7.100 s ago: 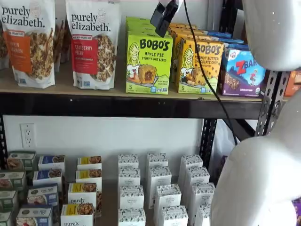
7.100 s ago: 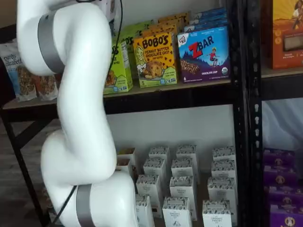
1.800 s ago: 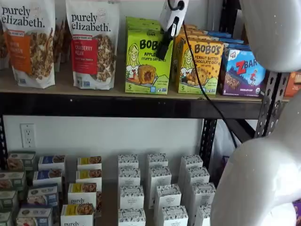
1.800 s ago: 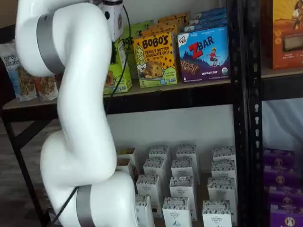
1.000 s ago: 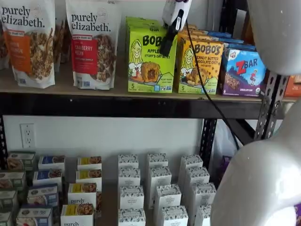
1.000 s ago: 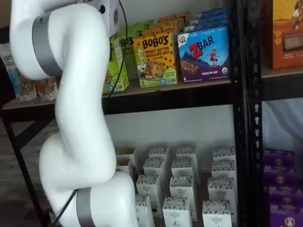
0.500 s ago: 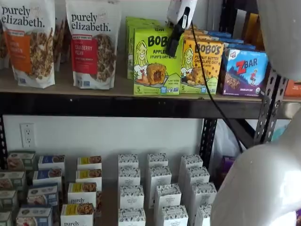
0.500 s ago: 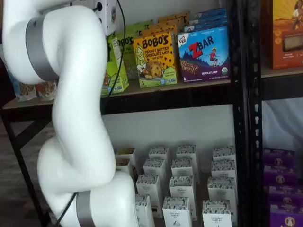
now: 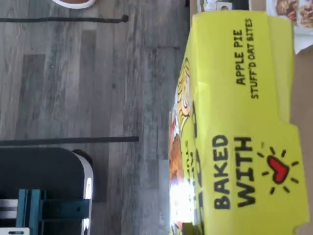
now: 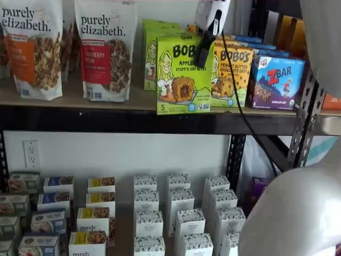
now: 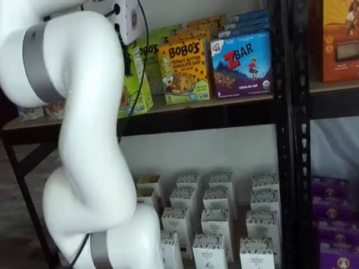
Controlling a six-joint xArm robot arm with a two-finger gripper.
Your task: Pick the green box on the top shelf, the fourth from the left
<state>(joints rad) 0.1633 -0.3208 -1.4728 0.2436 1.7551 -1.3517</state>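
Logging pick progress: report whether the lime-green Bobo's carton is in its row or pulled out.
Pulled out: the lime-green Bobo's apple pie carton overhangs the tan wooden top shelf's black front rail, ahead of its row.

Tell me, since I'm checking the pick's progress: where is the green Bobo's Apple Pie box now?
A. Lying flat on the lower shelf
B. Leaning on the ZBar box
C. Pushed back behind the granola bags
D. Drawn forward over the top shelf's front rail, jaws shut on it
D: in a shelf view the green Bobo's Apple Pie box overlaps the top shelf rail, ahead of its row, with the gripper clamped on its top.
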